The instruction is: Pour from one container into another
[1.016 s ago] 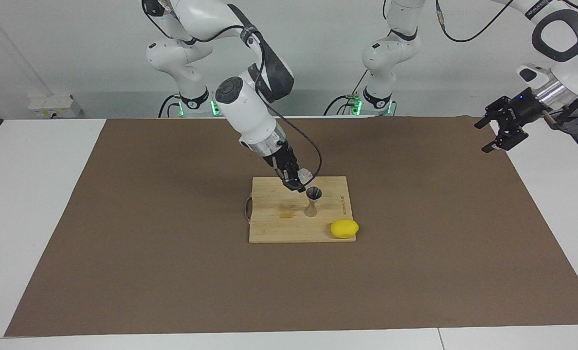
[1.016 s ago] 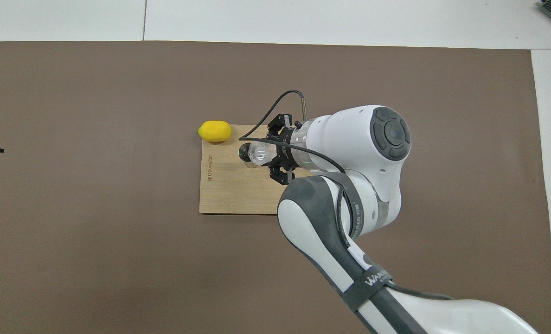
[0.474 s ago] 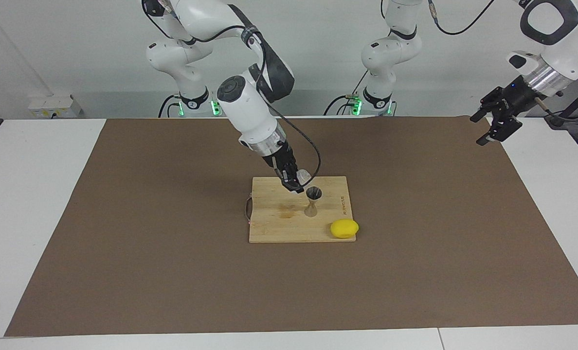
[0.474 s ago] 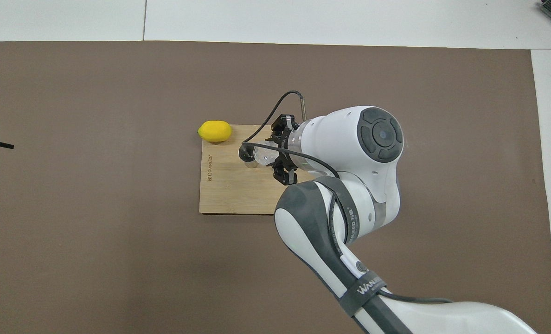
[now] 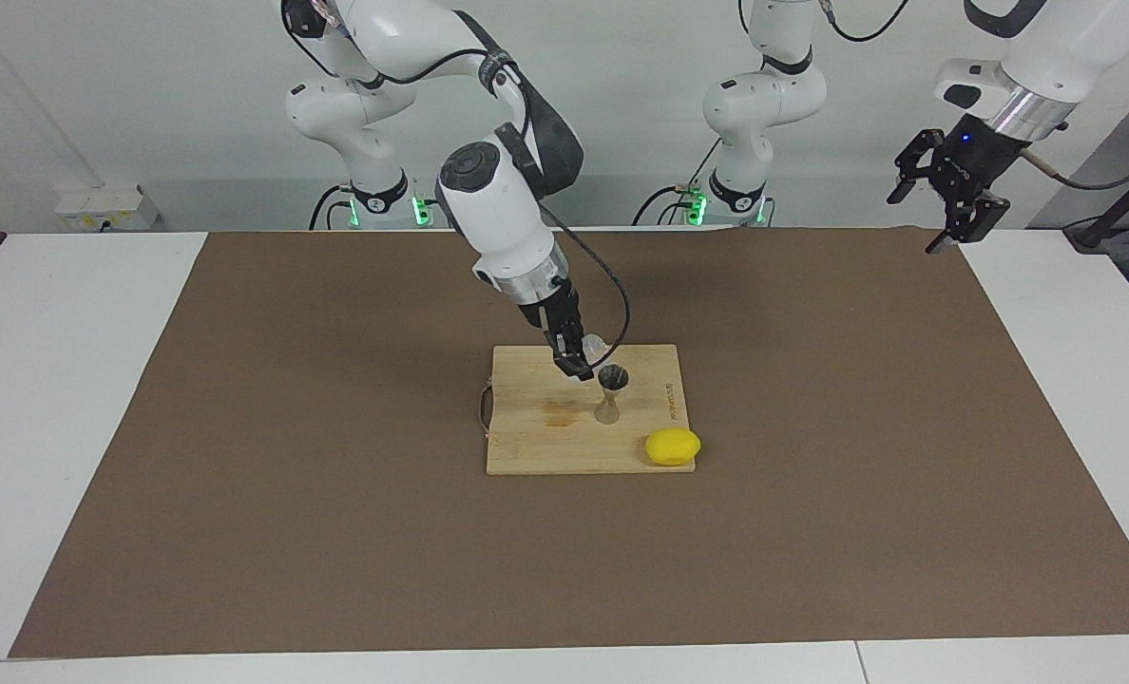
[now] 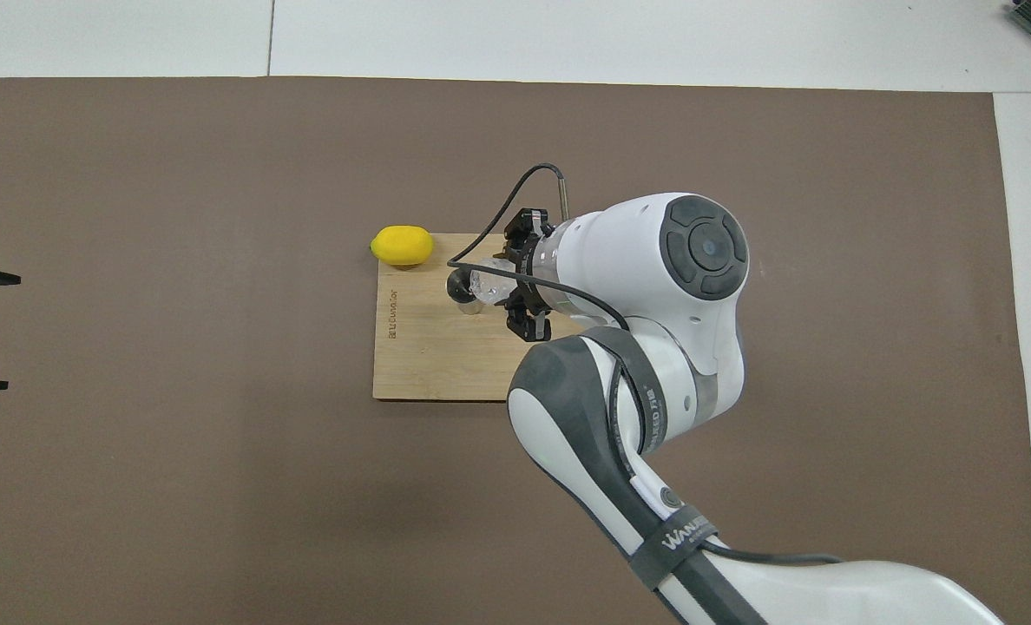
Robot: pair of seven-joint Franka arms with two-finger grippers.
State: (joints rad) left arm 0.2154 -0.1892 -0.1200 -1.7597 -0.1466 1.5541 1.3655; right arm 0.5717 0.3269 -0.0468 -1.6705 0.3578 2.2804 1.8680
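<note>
Facing view first: dead centre of the frame, the right gripper (image 5: 579, 361) is pinching the clear cup (image 5: 595, 347), tipped over toward the steel jigger (image 5: 612, 391). The jigger stands upright on the cutting board (image 5: 536, 446), with the cup's mouth just above and beside its open top. So the pick-up and the carry are done, and by my reading we're in the pour itself. Whether anything is flowing I can't tell, and the jigger's fill level is not readable. The lemon (image 5: 673, 446) sits at the board's lower right corner, not involved. Upper right of the frame, the left gripper (image 5: 945, 204) hangs in the air with fingers spread, holding nothing; that arm is rising and turning.

Overhead view now: just left of centre, the right gripper (image 6: 515, 291) has the cup (image 6: 488, 283) lying on its side, mouth overlapping the jigger (image 6: 462, 291). The alignment looks good. The lemon (image 6: 403, 246) is above and left of them. What's left: finish tipping, right the cup and set it down.
</note>
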